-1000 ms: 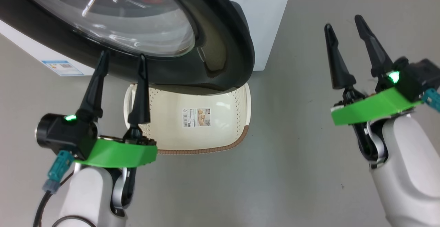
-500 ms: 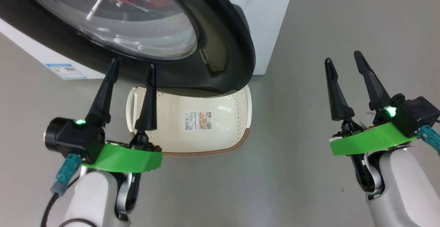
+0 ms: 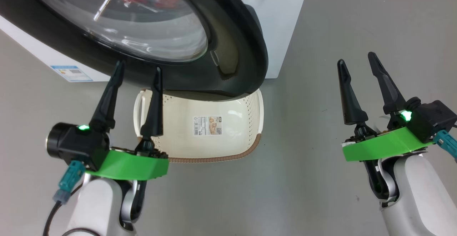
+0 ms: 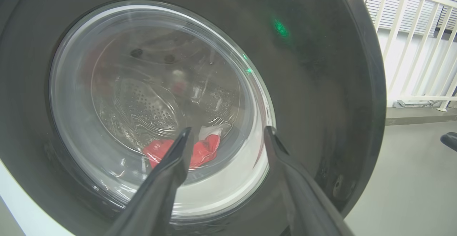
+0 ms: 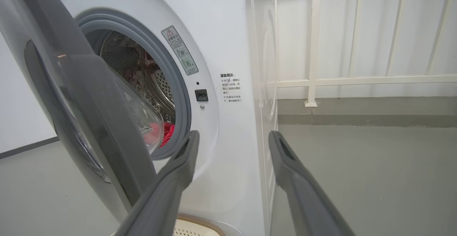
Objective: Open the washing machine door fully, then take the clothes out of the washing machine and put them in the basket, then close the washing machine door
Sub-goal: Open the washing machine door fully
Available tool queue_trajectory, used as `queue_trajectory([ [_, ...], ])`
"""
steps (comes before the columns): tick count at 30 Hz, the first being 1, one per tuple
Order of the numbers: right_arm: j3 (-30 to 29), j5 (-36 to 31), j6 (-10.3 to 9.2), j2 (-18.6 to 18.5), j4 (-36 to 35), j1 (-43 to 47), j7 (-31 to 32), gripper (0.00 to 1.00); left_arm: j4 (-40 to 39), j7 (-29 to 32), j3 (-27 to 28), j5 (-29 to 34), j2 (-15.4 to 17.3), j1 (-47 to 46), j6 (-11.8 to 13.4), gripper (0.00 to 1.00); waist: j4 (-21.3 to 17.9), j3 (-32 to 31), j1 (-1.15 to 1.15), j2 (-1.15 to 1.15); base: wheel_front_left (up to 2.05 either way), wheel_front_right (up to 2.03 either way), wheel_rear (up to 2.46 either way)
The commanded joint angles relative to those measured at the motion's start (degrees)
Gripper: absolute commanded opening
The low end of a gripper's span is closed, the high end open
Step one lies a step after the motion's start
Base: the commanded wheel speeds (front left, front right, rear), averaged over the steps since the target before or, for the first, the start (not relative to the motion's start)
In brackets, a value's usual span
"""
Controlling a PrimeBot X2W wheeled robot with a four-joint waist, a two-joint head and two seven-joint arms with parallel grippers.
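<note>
Door: I see the washing machine door (image 3: 246, 43) standing ajar across the upper left of the head view.
Clothes: red clothes (image 4: 201, 150) lie inside the washing machine (image 5: 232, 32), behind the glass.
Basket: the basket (image 3: 214, 159) sits on the floor (image 3: 303, 164), lower centre, partly under the door.
Left tool: my left tool (image 3: 139, 66), lower left, is spread and empty.
Right tool: my right tool (image 3: 356, 58), right edge, is spread and empty.

The head view looks steeply down over the door (image 3: 246, 50) onto the basket (image 3: 235, 136) and floor (image 3: 321, 164). The left wrist view faces the door's glass, close. The right wrist view sits low, looking past the door's edge at the washer (image 5: 232, 129) front. All share the door.
</note>
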Motion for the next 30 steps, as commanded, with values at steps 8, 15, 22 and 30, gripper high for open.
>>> queue_trajectory([
  [8, 1.3, 0.6, 0.28, 0.5, -1.2, 0.3, -0.4, 0.01, -1.6, -0.3, 1.7, 0.2, 1.1, 0.8, 0.1, 1.0, 0.4, 0.2, 0.0, 0.0, 0.0, 0.0, 0.0],
  [15, 4.0, 15.5, 0.28, 0.6, 2.3, -3.9, -0.4, 0.0, -2.0, -0.3, 1.3, 0.1, 1.1, 0.5, 0.3, 1.0, 1.0, 0.6, 0.0, 0.0, 0.0, 0.0, 0.0],
  [22, 9.2, 45.4, 0.28, -1.4, 5.8, -13.8, 10.3, 0.0, -2.0, -0.3, 0.0, -1.0, 1.1, 0.4, 0.8, 1.0, 2.8, 1.1, 0.0, 0.0, 0.0, 0.0, 0.0],
  [30, 6.3, 69.0, 0.28, -3.3, 9.8, -22.0, 30.4, 0.0, -1.8, -0.3, -1.4, -1.5, 1.1, 0.7, 1.3, 1.0, 4.7, 1.5, 0.0, 0.0, 0.0, 0.0, 0.0],
])
